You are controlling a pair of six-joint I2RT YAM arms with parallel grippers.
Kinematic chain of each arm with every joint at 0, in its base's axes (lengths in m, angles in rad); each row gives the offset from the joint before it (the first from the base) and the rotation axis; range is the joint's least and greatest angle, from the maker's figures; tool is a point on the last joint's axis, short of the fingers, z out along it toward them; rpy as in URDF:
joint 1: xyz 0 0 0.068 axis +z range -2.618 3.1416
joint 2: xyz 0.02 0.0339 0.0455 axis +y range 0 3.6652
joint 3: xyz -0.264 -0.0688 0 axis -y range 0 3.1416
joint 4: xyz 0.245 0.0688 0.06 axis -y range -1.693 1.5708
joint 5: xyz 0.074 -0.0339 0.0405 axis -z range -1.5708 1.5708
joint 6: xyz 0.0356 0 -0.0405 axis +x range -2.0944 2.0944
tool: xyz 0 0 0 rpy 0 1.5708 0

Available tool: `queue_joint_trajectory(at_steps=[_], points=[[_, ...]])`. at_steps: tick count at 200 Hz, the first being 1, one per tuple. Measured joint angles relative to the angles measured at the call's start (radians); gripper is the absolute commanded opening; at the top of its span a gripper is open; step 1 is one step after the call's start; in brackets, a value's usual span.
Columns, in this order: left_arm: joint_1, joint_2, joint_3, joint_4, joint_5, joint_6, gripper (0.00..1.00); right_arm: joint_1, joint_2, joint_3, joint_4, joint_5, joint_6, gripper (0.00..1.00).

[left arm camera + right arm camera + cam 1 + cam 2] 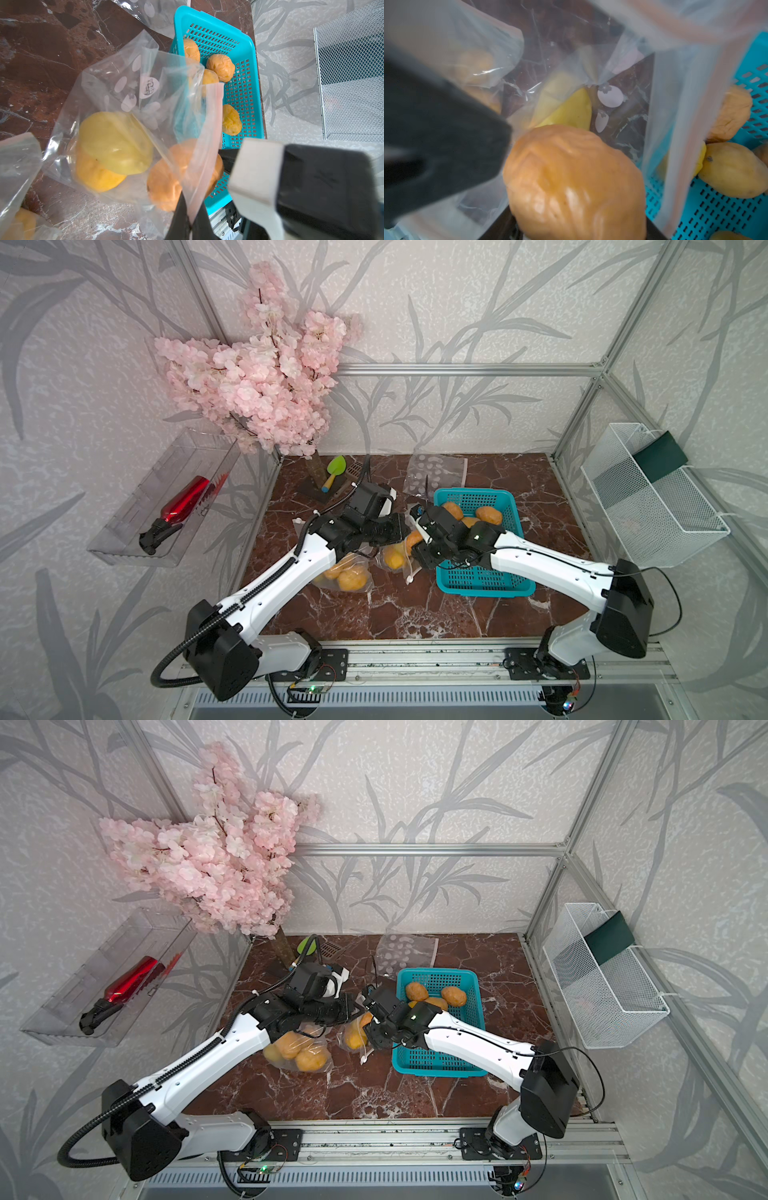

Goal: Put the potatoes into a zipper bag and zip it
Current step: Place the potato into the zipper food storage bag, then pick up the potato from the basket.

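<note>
Left wrist view: left gripper [190, 220] is seen pressed together on the zip rim of the open bag [124, 93]; that pinch is hidden under the arms in both top views. Right gripper [577, 218] is clamped on a wrinkled potato [571, 176] at the bag's mouth. Counted: two potatoes [116, 143] inside that bag, five in the blue basket [245, 87], one covered by the right arm [540, 560] from above. A filled second bag [347, 574] and an empty bag [436, 472] lie nearby.
</note>
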Motion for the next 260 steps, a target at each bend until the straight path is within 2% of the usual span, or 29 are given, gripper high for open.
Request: queue_joint_trajectory(at_steps=[15,25,78,116,136,149,163,176,188,204,227,260], points=[[-0.001,0.0,0.0,0.0,0.003,0.0,0.0,0.0,0.015,0.014,-0.02,0.026,0.011,0.63],[-0.001,0.0,0.0,0.0,0.005,0.0,0.0,0.0,0.018,0.019,-0.023,0.038,0.015,0.72],[-0.001,0.0,0.0,-0.001,0.0,0.0,0.0,0.0,-0.017,0.029,-0.058,0.053,0.037,0.99],[-0.001,0.0,0.0,-0.001,-0.005,0.0,0.0,-0.012,-0.098,0.03,-0.088,0.082,0.053,1.0],[-0.001,0.0,0.0,-0.001,-0.01,0.0,0.0,-0.054,-0.154,0.029,-0.121,0.119,0.074,0.99],[-0.001,0.0,0.0,-0.001,-0.014,0.0,0.0,-0.134,-0.203,0.024,-0.137,0.131,0.1,0.99],[-0.001,0.0,0.0,-0.001,-0.018,0.0,0.0,-0.266,-0.254,-0.006,-0.13,0.13,0.13,1.0],[-0.001,0.0,0.0,-0.001,-0.019,0.0,0.0,-0.384,-0.272,-0.051,-0.113,0.132,0.155,0.95],[-0.001,0.0,-0.001,-0.001,-0.019,0.0,0.0,-0.466,-0.234,-0.077,-0.121,0.132,0.171,0.88],[-0.001,0.0,-0.005,0.0,-0.02,0.0,0.0,-0.507,-0.117,-0.066,-0.146,0.124,0.187,0.83],[-0.001,0.0,-0.014,0.0,-0.023,0.0,0.0,-0.513,0.054,-0.043,-0.198,0.125,0.204,0.85],[-0.001,-0.001,-0.016,-0.001,-0.03,0.0,0.0,-0.513,0.079,-0.089,-0.228,0.107,0.214,0.86]])
